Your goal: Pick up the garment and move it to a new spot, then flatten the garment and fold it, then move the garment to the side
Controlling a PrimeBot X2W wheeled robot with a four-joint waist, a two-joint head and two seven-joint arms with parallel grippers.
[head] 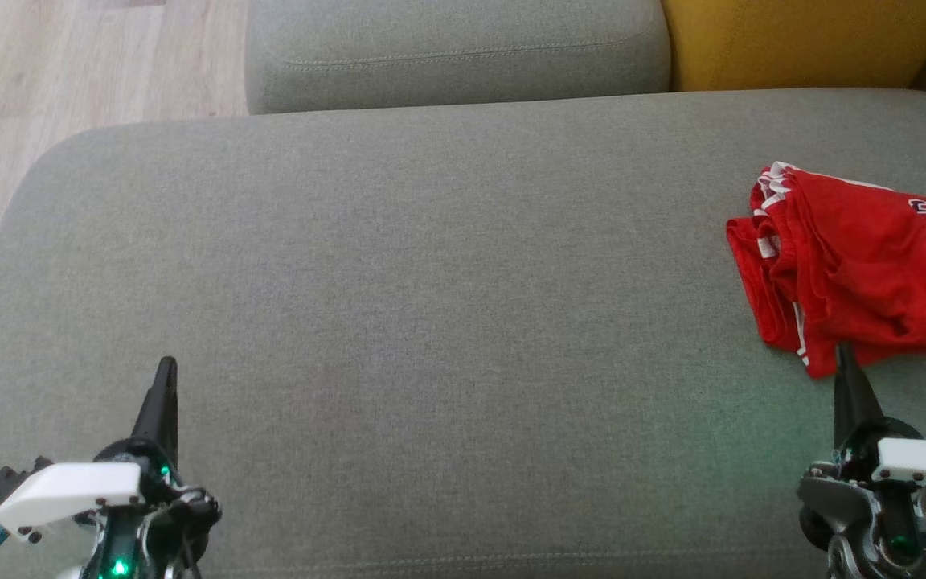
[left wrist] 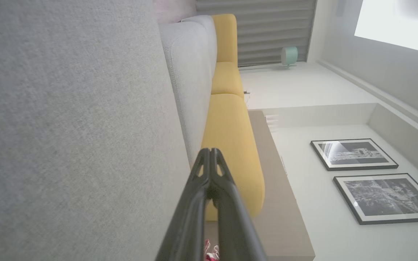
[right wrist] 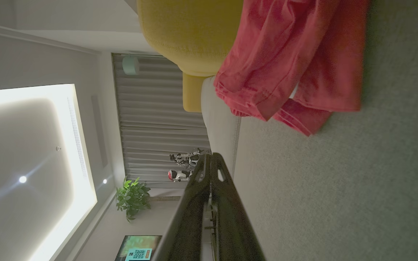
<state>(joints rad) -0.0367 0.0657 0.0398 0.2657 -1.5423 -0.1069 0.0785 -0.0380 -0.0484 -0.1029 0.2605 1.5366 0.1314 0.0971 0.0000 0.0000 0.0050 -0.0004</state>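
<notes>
- Head view: a grey-green sofa seat [head: 431, 281] takes up most of the frame. A second grey cushion [head: 455, 48] and a yellow cushion [head: 792, 40] lie behind it, and wood floor [head: 45, 80] shows at the far left.
- The red garment [head: 857, 265] lies folded at the right side of the seat. The frame edge cuts it off, so its full long axis cannot be determined. The visible part spreads left to right, with a white-trimmed edge toward the far left. Its white lettering is clipped and unreadable.
- The left end effector [head: 165, 370] has its fingers pressed together, empty, above bare seat fabric.
- The right end effector [head: 843, 354] is also closed and empty. Its tip overlaps the garment's near hem, and contact cannot be told here.
- Left wrist view: the fingers meet with nothing between them. Two framed pictures [left wrist: 354, 154] hang beyond. A small red-and-white patch at the bottom edge is too small to identify.
- Right wrist view: the fingers are together, and the garment lies ahead, clear of the tips.
</notes>
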